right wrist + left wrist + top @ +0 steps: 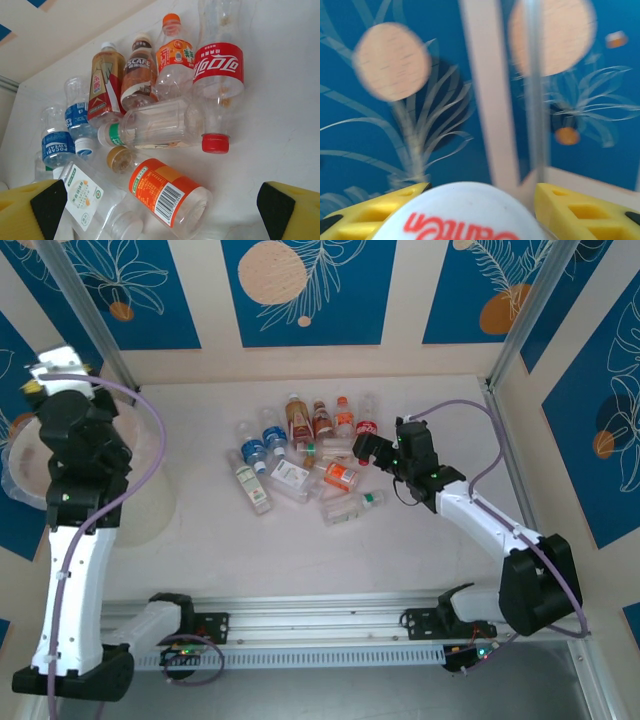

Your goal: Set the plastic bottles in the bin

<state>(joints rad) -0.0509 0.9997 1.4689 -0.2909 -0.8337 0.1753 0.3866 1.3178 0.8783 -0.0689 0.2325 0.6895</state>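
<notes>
White-labelled bottle (pixel 462 210) pinched in my left jaws, bin (pixel 148 502) below that arm, left on the worktop (pixel 260 550). Right jaws wide open, empty; orange-labelled bottle (pixel 167 195) just ahead, long axis running jaw to jaw.

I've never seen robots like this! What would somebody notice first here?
The jumble of plastic bottles in the middle of the table, with a red-labelled cola bottle at its far right. The right arm's yellow fingers hang wide open above the pile. Off to the left, the left arm's yellow fingers grip a white bottle with red letters, by the big cream bin.
</notes>
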